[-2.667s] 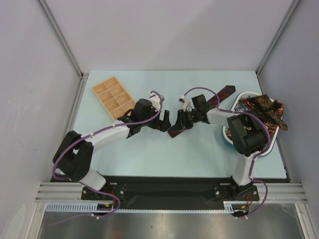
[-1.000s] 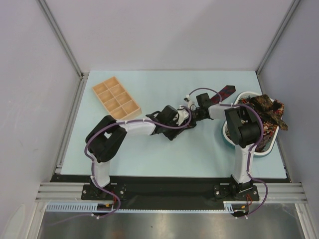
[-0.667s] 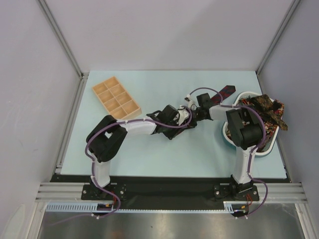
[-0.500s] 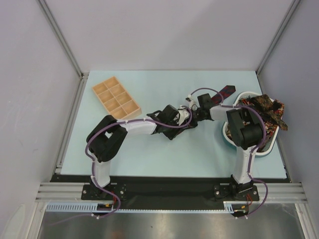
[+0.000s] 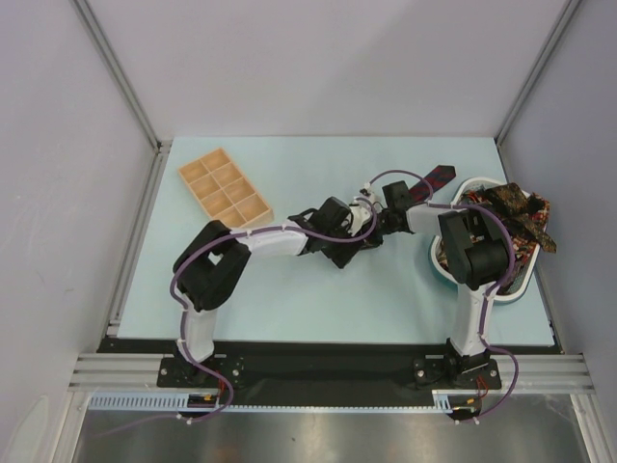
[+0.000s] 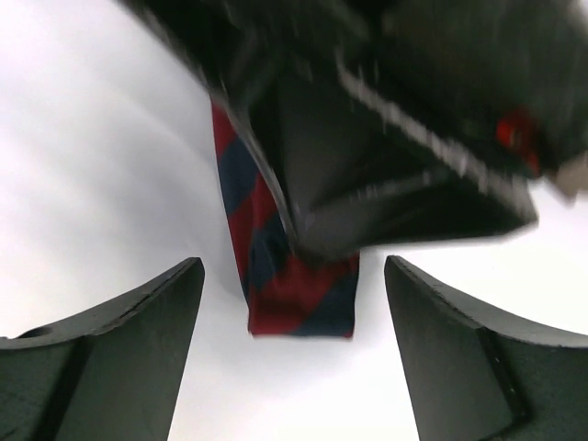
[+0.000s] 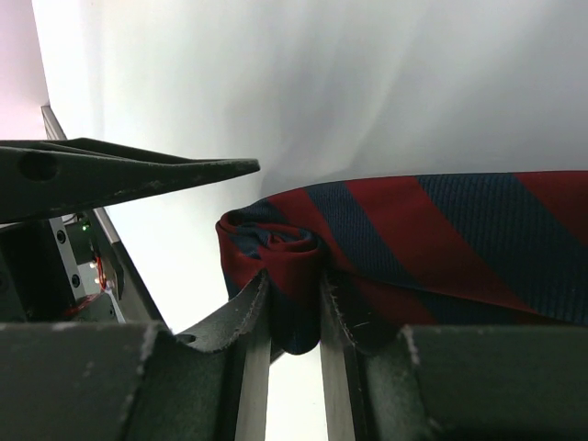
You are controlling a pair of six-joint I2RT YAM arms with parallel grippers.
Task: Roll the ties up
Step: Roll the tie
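Pale blue table [image 5: 289, 289], grey walls. Centre-right lies striped tie [image 7: 413, 220], its rolled end pinched between the narrow jaws of right gripper [image 7: 292, 287]. Facing that roll, left gripper [image 6: 294, 266] stands wide, holding nothing. At right, other ties [image 5: 511, 217] heaped in white bin [image 5: 494, 295].

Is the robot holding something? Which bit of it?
Yes. The right hand pinches the striped tie by its rolled-up end. The left hand is open, holding nothing.
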